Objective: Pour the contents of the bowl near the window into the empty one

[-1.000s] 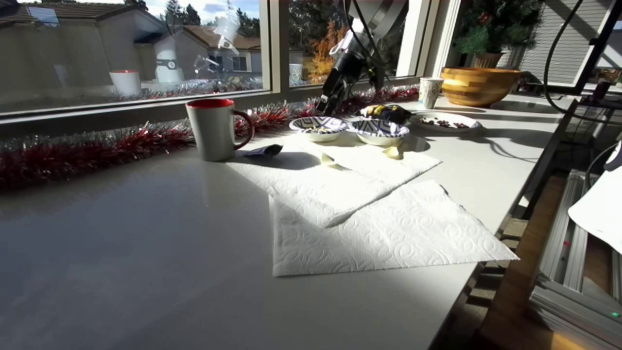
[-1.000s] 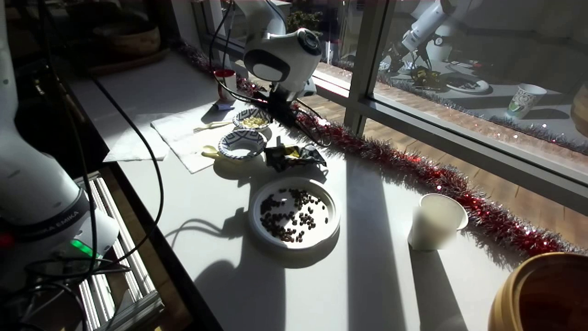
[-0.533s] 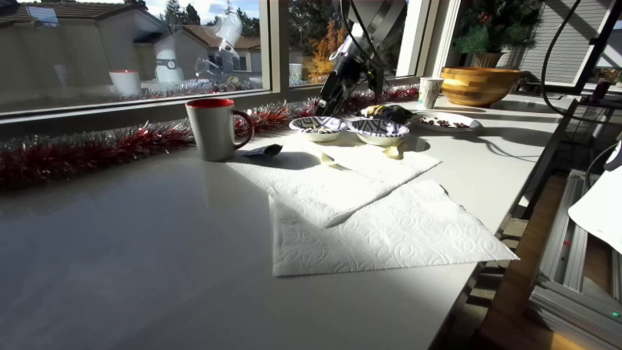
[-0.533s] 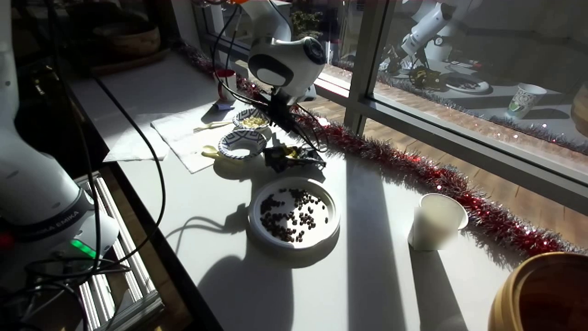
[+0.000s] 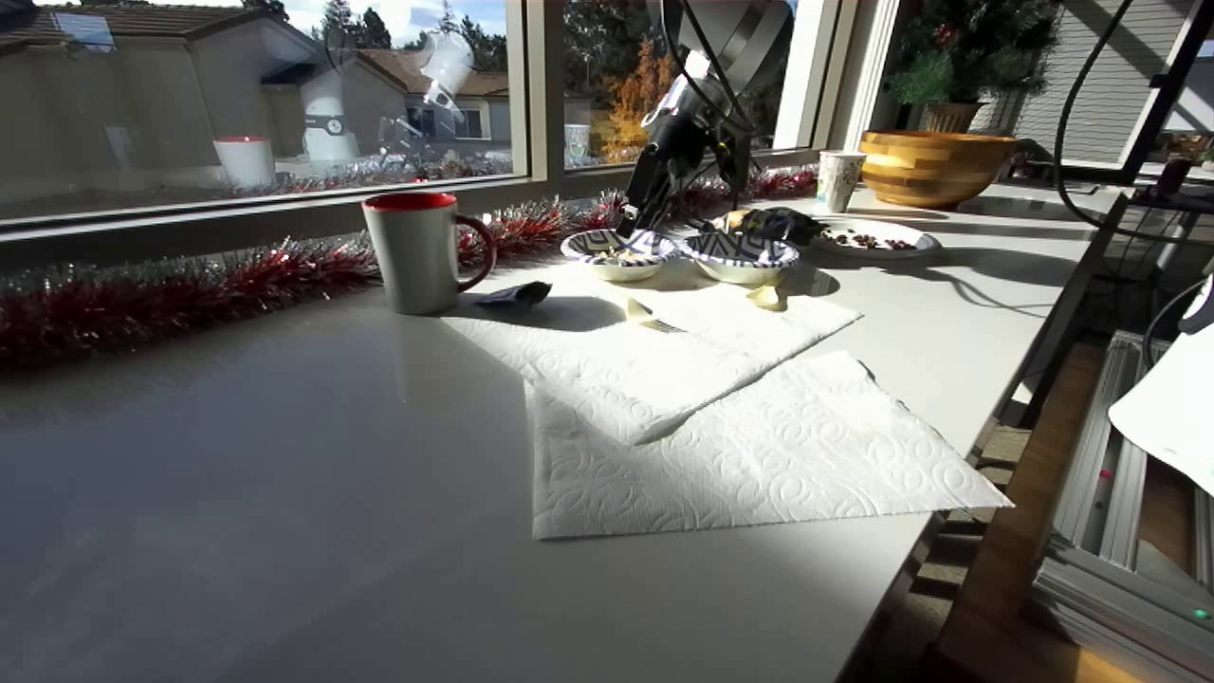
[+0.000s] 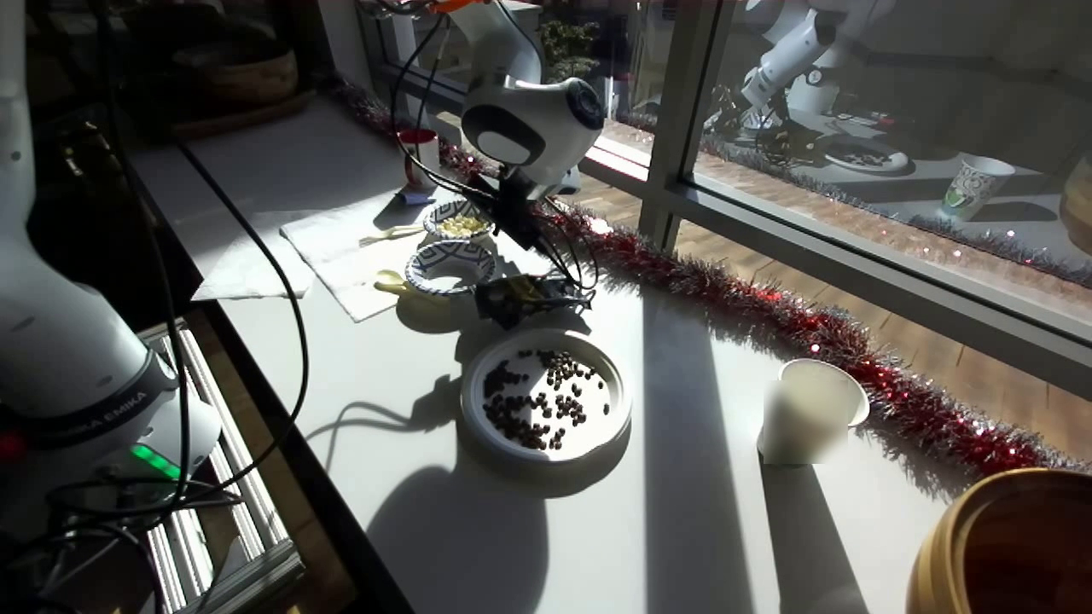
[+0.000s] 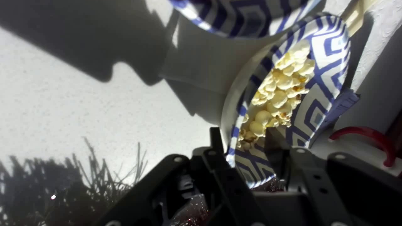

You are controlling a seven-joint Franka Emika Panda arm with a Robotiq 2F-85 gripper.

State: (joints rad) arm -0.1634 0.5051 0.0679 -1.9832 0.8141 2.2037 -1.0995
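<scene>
The bowl near the window (image 7: 329,67) is white with a blue pattern. It holds the contents, pale yellow popcorn (image 7: 282,84), and stands on the table in both exterior views (image 5: 628,273) (image 6: 455,210). The empty bowl (image 6: 452,254), similarly patterned, stands close beside it; its patterned side shows at the top of the wrist view (image 7: 251,17). My gripper (image 7: 244,135) is closing at the popcorn bowl's window-side rim. In the wrist view one finger (image 7: 216,138) is outside the wall and the other reaches over the inside. Contact with the wall cannot be told.
A black and yellow bag (image 6: 529,298) lies beside the bowls, near a plate of dark beans (image 6: 478,426). A red-rimmed mug (image 5: 413,256), paper towels (image 5: 740,465), yellow utensils, a paper cup (image 5: 839,180), a wooden bowl (image 5: 934,171) and tinsel (image 5: 313,270) along the window stand around.
My gripper has come down slightly to the bowl's rim. The popcorn bowl has shifted slightly away from the window side. The black bag has been pushed toward the bean plate.
</scene>
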